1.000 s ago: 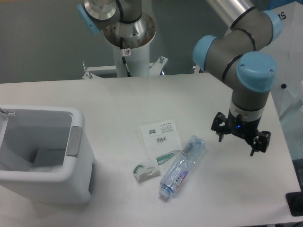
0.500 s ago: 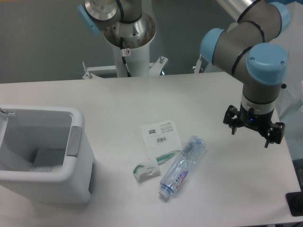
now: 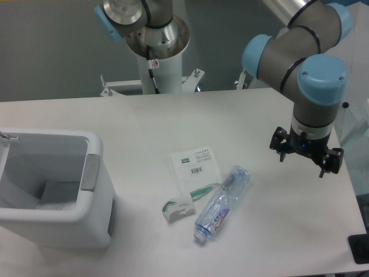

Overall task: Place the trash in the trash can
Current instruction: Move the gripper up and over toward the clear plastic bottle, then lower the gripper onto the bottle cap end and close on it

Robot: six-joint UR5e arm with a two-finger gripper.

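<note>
Three pieces of trash lie on my table (image 3: 173, 115) just below the middle of the frame, none of them in the bin. I see the clear plastic bottle (image 3: 222, 203) on its side, running diagonally with its white cap toward the lower left and its pink-red label near that end. Just to its upper left sits the flat white barcode packet (image 3: 196, 167), and the small white-green wrapper (image 3: 178, 207) lies at the packet's lower edge, close beside the bottle's cap end; I cannot tell whether wrapper and bottle actually touch. My trash can (image 3: 92, 173), white with a thick rim and a grey side tab, stands at the left edge of the frame, well apart from the three items, with nothing resting on its floor. My gripper (image 3: 304, 160) hangs at the right of the frame, to the right of the bottle and apart from it. Its two dark fingers are spread wide with nothing between them.
</note>
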